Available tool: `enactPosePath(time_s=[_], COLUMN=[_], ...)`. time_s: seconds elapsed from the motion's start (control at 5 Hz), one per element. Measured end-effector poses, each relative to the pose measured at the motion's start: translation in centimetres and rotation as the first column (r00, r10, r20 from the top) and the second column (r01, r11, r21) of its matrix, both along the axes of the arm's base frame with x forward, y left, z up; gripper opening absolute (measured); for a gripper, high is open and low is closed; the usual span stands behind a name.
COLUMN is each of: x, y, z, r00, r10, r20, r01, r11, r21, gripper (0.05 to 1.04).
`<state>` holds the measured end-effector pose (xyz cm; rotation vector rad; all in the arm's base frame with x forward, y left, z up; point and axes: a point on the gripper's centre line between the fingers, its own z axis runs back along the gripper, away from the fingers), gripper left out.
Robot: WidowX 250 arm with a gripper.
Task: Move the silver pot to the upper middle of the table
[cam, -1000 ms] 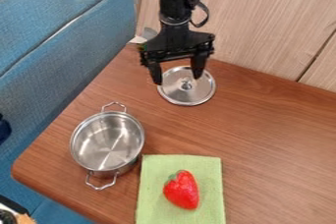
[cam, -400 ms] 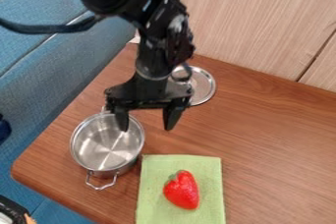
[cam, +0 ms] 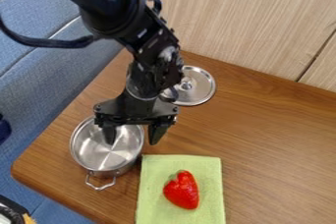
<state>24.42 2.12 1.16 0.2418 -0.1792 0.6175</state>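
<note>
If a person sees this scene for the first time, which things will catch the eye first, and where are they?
Probably the bright red strawberry, on the green cloth near the bottom edge. Then the black arm from the upper left, its open gripper hanging by the shiny silver pot at left.

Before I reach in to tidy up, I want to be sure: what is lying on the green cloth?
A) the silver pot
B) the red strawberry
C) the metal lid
B: the red strawberry lies on the green cloth, while the silver pot stands beside it.
</note>
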Motion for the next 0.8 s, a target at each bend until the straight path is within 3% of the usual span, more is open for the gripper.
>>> enactPosePath(time_s=[0.2,0.4,0.6,0.8], x=[0.0,0.4,0.6,0.9], y=[-0.1,-0.6,-0.6,-0.4], z=[-1.6,-2.7,-2.6,-1.6], r00=[0.999,0.999,0.999,1.000], r10=[-0.003,-0.019,-0.019,-0.024], r20=[-0.040,-0.042,-0.029,0.005], r01=[0.003,0.018,0.018,0.025], r11=[1.000,0.999,0.999,1.000], r21=[0.000,-0.031,-0.030,-0.020], gripper=[0.950,0.663,0.356,0.147])
